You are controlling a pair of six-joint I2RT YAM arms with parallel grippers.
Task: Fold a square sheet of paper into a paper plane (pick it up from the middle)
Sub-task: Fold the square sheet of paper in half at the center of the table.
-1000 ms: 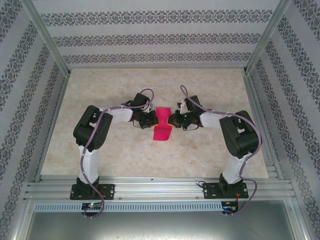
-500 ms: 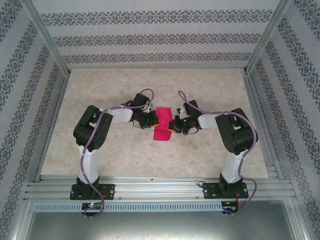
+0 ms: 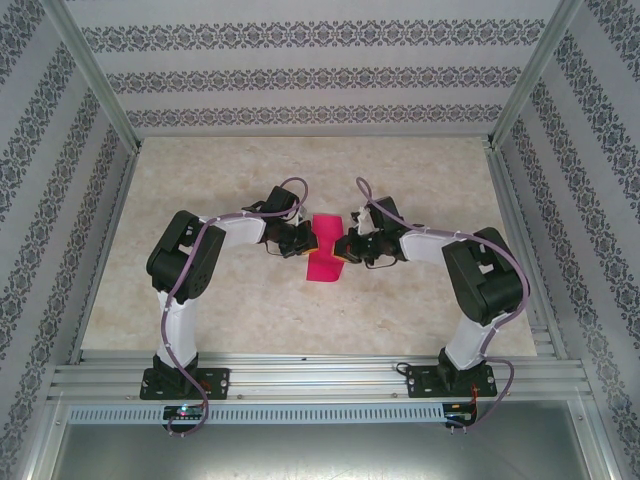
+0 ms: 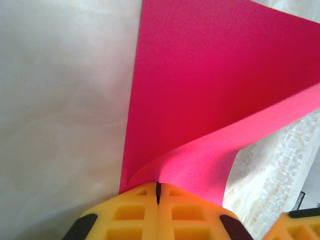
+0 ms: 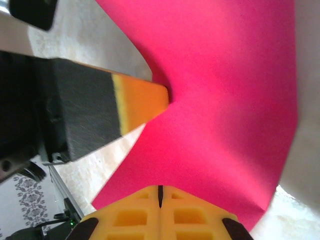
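Looking down from above, I have the square sheet of paper point(image 3: 325, 256) in the middle of the table point(image 3: 230, 310), right between my two arms. It is magenta-pink and drawn in at its waist, so its outline reads like an hourglass, wider at the far and near ends.

My left claw point(image 3: 309, 241) comes in from the left, pressed together on the sheet's left edge. On the left wrist camera the yellow pads point(image 4: 135, 210) meet with only a thin seam between them, and the paper curls up out of that seam and bows away over the pale table.

My right claw point(image 3: 343, 247) comes in from the right, and it too is shut, but over the sheet without holding it, at the opposite edge. On the right wrist camera its pads are closed at the paper's edge, and across the sheet the other claw's orange tip bites into the far edge.
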